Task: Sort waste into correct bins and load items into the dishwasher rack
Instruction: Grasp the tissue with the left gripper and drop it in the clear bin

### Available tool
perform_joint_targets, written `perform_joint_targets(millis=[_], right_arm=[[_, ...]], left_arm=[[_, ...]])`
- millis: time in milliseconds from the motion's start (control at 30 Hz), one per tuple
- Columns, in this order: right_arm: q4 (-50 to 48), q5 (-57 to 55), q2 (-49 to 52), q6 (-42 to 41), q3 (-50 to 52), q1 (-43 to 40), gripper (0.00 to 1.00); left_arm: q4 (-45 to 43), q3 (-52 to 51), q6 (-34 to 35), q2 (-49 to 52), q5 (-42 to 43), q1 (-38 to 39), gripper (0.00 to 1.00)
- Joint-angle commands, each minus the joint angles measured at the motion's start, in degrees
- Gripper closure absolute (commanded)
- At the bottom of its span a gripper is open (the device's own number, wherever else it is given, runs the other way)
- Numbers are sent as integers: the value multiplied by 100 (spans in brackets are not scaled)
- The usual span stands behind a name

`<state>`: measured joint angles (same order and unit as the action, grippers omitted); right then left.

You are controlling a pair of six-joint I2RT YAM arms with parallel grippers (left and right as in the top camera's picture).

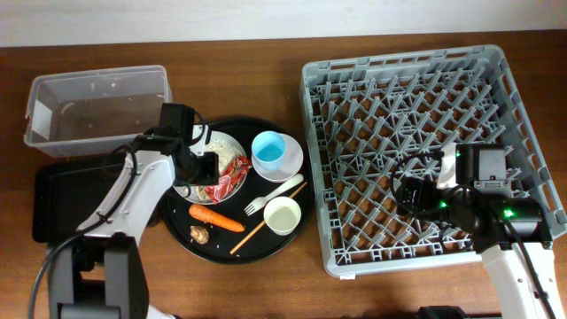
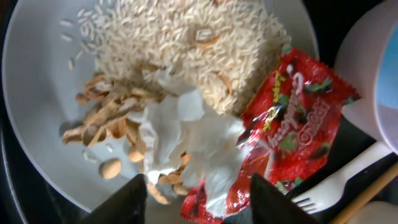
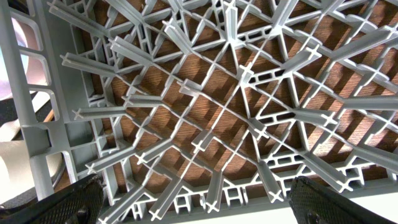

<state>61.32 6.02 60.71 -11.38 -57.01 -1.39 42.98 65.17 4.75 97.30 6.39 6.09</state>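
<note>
Reaching over the rack (image 1: 403, 55) near its middle, the right arm holds the right gripper (image 3: 193, 205) spread wide and empty. The left arm bends down at 10 o'clock on the round tray (image 1: 221, 245), with the left gripper (image 2: 202, 199) parted over the wrapper (image 2: 292, 124) on the plate (image 2: 37, 74). There is one rack and two bins at 9 o'clock, a clear tub (image 1: 32, 113) and a black bin (image 1: 58, 199). There are also two plates, one carrot (image 1: 216, 217) and one wrapper.

I count one grey rack (image 1: 312, 159), one round black tray (image 1: 221, 244), one clear tub (image 1: 97, 120), one shallow black tray (image 1: 53, 199), two white plates (image 1: 230, 146), two cups, namely a light blue cup (image 1: 268, 149) and a white cup (image 1: 283, 215), one fork (image 1: 275, 192), one carrot (image 1: 215, 216), one brown lump (image 1: 199, 234) and one red wrapper (image 2: 292, 118).
</note>
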Motion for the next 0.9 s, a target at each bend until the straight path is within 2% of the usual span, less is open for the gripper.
perform_joint_targets(millis=[0,167,200,233,267,367,500,600,667,700,867], right_arm=[[2,-68,-4,55,-118,26,1],[2,-68,-4,55,-118,26,1],[0,-70,-4,55,-118,26,1],[0,-70,-4,55,-118,26,1],[0,-70,-4,55,-118,26,1],[0,-70,-4,55,-118,26,1],[0,-70,-4,55,-118,26,1],[0,-70,-4,55,-118,26,1],[0,-70,-4,55,-118,26,1],[0,-70,-4,55,-118,26,1],[0,-70,-4,55,-118,26,1]], left_arm=[[-37,57,0,85,179,31,50],[-85,57,-2,323,175,31,51],[-94,57,-2,332,177,31,55],[-109,57,-2,332,177,31,62],[-151,57,-2,332,179,31,75],[26,304,-4,330,175,24,95],[671,1154,-4,328,13,9,96],[1211,2177,-7,328,-680,0,96],[1016,2452,-4,328,-1563,-72,96],[800,2452,-4,330,-1781,-160,92],[-50,2446,0,540,-1810,-920,90]])
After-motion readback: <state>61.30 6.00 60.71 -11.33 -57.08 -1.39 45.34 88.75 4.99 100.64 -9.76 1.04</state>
